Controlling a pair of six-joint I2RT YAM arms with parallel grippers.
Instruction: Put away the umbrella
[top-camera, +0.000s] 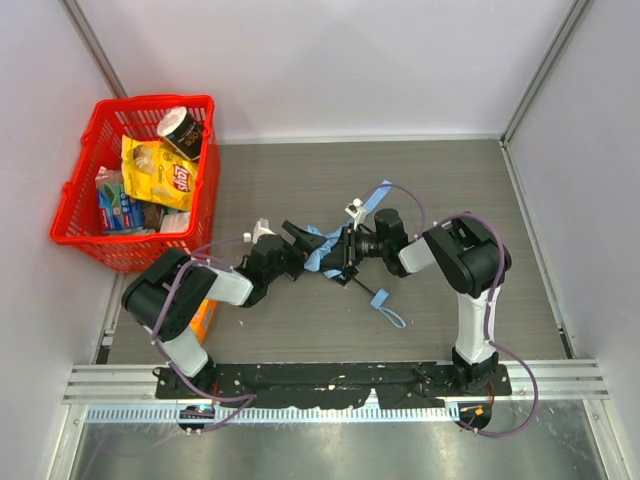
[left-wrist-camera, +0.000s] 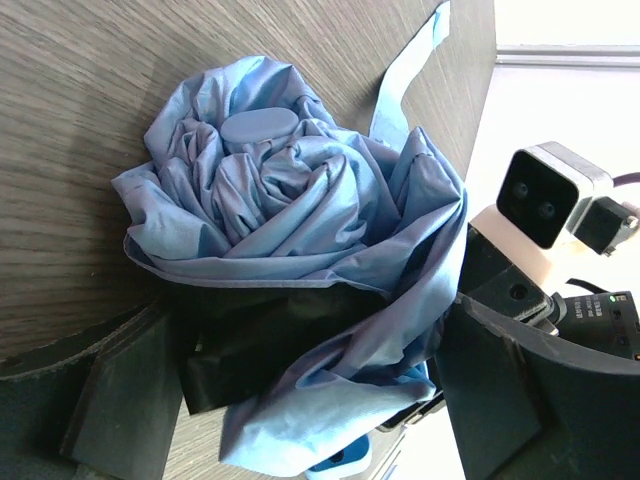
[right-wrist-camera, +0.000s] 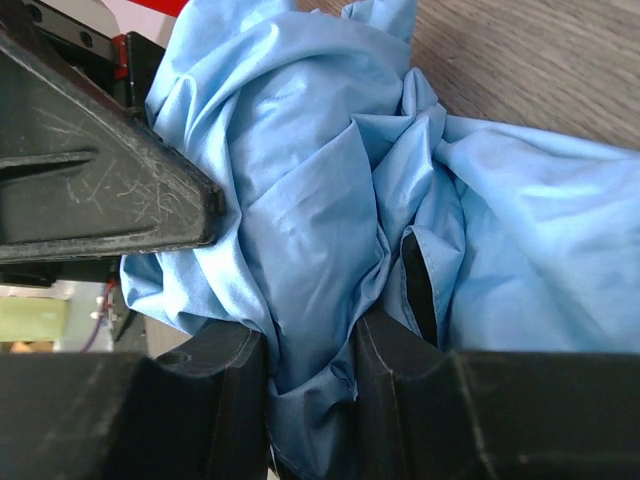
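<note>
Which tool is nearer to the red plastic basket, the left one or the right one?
Left. The left tool lies to the right of the red plastic basket, before the light-blue fabric umbrella; the right tool is beyond the umbrella, pinching its cloth.

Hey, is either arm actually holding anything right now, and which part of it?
The right gripper holds the umbrella, pinching its bunched blue cloth. The left gripper stands open around the cloth, clamping nothing.
</note>
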